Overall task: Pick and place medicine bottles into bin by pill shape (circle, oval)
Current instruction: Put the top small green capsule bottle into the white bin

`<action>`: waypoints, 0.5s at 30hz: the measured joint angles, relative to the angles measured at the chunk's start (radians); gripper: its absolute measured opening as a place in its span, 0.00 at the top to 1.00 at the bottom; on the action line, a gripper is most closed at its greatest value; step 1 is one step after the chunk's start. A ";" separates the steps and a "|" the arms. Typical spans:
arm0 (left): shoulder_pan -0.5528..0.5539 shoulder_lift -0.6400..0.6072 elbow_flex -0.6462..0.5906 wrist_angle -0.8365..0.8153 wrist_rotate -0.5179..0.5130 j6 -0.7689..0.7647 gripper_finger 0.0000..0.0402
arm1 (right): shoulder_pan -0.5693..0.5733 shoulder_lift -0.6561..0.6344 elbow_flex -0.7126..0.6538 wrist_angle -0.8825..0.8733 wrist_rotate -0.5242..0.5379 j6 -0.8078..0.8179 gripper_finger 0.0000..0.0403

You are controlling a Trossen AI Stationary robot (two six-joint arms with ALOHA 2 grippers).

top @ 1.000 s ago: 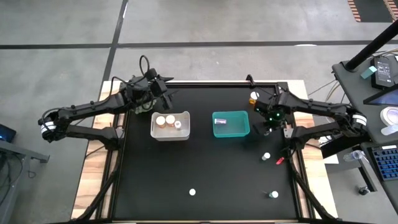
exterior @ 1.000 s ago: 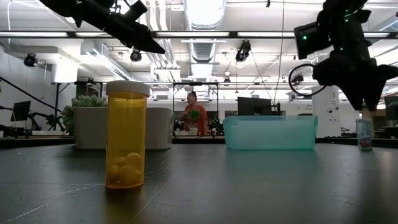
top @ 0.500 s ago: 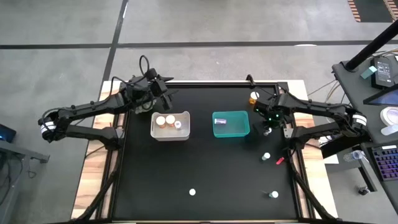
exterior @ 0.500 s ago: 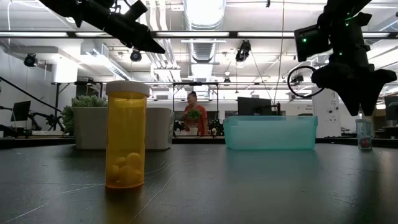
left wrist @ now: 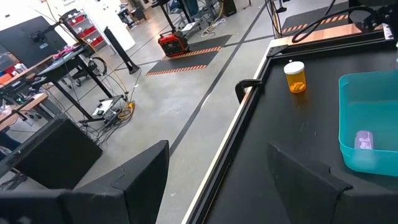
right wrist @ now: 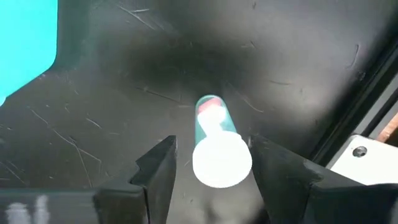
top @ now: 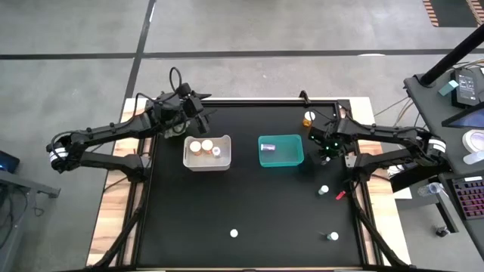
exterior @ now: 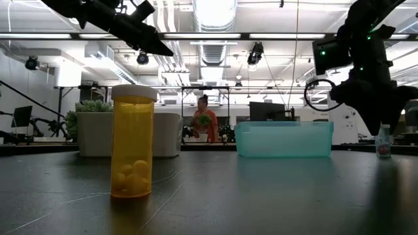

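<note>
Right wrist view: you had a slim clear bottle (right wrist: 216, 149) standing upright, cap up, straight below the right gripper (right wrist: 211, 171), jaws spread either side, not touching. The right arm was nearer. Left gripper (left wrist: 217, 180) waited spread wide behind the white bin (top: 206, 153). Two bins; teal bin (top: 280, 150) alongside.

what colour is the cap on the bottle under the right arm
White, on a slim clear bottle; the right wrist view shows it best.
</note>
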 joint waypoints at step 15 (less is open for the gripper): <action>-0.001 0.000 0.000 -0.005 0.001 -0.048 0.37 | 0.000 -0.003 0.000 0.000 0.001 -0.018 0.73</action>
